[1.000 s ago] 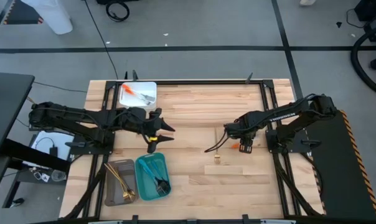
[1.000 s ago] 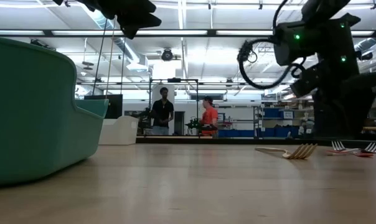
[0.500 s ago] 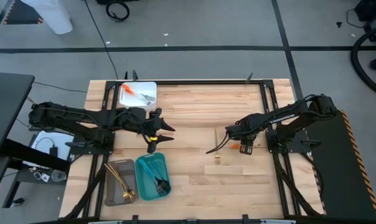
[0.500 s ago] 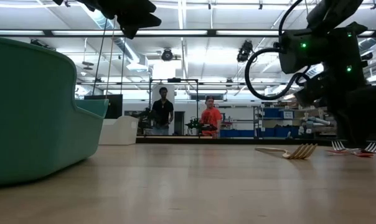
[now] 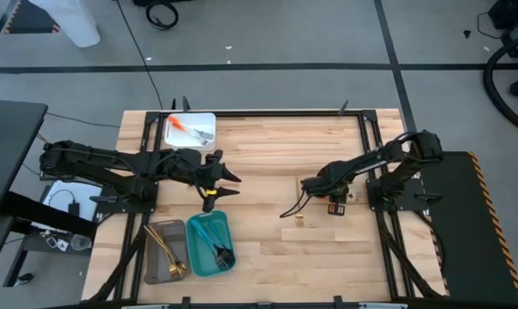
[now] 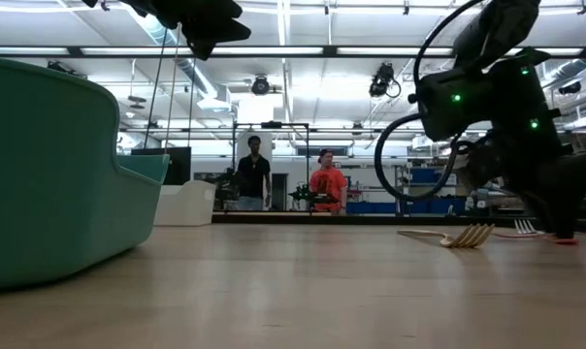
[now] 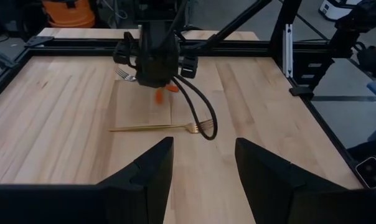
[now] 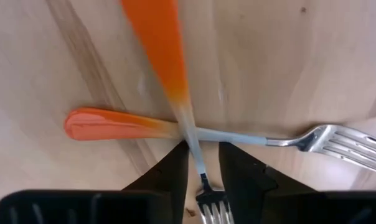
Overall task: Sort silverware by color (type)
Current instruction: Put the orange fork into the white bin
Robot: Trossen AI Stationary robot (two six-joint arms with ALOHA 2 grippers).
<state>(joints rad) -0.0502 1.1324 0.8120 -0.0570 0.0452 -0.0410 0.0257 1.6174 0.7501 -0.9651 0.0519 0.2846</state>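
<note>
My right gripper (image 8: 203, 167) is closing around one orange-handled fork (image 8: 160, 59) near the bench's right edge, but lifting may drag the crossed fork (image 8: 194, 132) beneath it

Grey tray (image 5: 153, 257), teal tray (image 5: 196, 255) and white tray (image 5: 201, 120) sit on the table (image 5: 268, 154); two people (image 6: 253, 172), seemingly standing, beyond.

The right gripper (image 5: 334, 206) is lowered onto the bench (image 5: 268, 146) beside a gold fork (image 5: 299, 199); the left gripper (image 5: 227, 184) is held above the teal tray (image 5: 195, 257).
</note>
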